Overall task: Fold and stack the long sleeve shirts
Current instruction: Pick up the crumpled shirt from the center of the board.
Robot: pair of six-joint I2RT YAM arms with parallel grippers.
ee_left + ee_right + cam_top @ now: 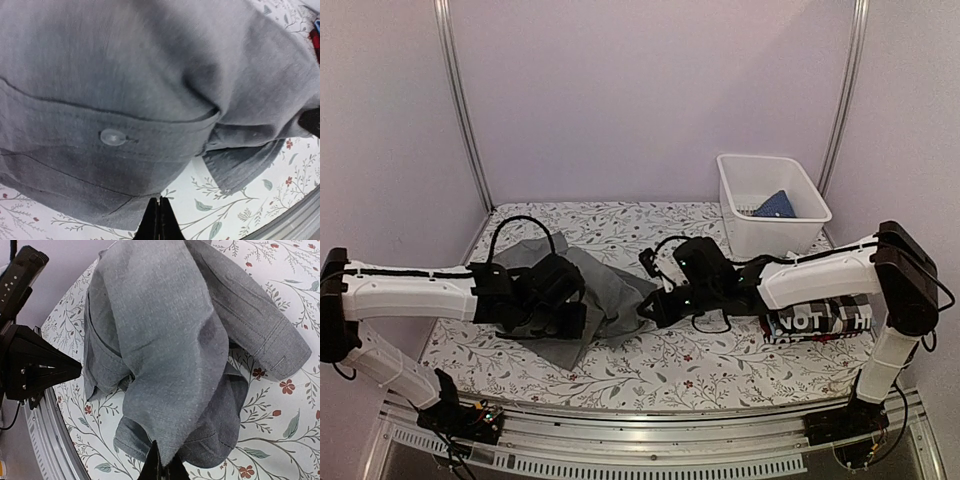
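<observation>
- The grey shirt (608,292) lies bunched on the left-middle of the counter (700,365), between your two arms. It is not yet spread flat.
- Left gripper (159,215): the jaws are pressed together at the shirt's lower hem, but not pinching it, just below the button (113,137) on the placket.
- Right gripper (162,462): the jaws are closed on a fold of the same shirt. The cloth rises from the tips and drapes away in a loose hump.
- One sleeve (260,325) trails to the side in the right wrist view, its cuff resting on the counter.
- Step in hand, as judged: hold the shirt at two points so that you can open it out before folding.
- To do this well, draw the two grippers apart evenly until the cloth between them is taut. Then lay it down flat, with the placket straight.
- Watch the trailing sleeve, since it may tuck under the body and spoil the fold.
- A grip on a single layer may slip. If the hem slides out, pinch it again deeper.
- A folded dark shirt (815,320) with white letters lies under the right arm, well apart from the grey one. This is the likely place for the stack.
- A white bin (770,238) stands at the back right with a blue item (775,205) inside.
</observation>
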